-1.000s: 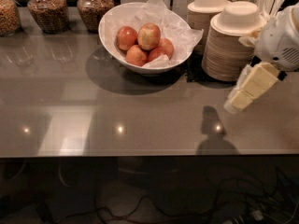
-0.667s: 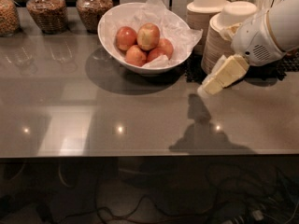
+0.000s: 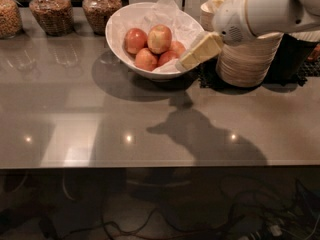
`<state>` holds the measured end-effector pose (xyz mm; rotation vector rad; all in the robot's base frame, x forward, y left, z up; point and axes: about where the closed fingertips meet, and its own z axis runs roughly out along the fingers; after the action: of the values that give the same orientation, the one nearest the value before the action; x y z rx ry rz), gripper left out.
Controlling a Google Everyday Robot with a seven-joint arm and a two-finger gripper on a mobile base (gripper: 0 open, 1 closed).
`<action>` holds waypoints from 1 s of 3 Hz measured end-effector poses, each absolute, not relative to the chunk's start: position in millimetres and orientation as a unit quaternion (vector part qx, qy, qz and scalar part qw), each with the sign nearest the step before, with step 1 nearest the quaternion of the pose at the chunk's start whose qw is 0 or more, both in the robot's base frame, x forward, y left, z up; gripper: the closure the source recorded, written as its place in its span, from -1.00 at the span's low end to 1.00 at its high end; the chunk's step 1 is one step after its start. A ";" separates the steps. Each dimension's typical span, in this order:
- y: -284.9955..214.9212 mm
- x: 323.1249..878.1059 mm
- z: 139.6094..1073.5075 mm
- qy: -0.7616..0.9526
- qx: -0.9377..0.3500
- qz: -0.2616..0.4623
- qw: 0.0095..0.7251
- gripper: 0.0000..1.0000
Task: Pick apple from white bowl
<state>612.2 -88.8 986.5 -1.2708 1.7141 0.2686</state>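
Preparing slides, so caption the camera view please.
Gripper hovers at the white bowl rim, close to the apple atop the pile, beside stacked beige bowls.

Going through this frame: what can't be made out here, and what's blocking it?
All in the camera view:
- Right rim of the white bowl: covered by the gripper, which is at that rim beside the fruit.
- Contact between the gripper and the bowl: cannot tell.
- Any fruit beneath the apple: hidden by the pile.
- Top of the stack of beige bowls: behind the arm.
- Leftmost jar: cut by the left edge.
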 end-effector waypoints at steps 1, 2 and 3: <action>-57.3 638.5 997.6 0.679 -0.535 0.095 0.494 -1.00; -27.6 661.4 994.5 0.671 -0.552 0.070 0.490 -1.00; -6.8 681.7 982.2 0.673 -0.564 0.058 0.474 -1.00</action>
<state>681.7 -6.8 982.2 -1.3804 1.6474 0.1425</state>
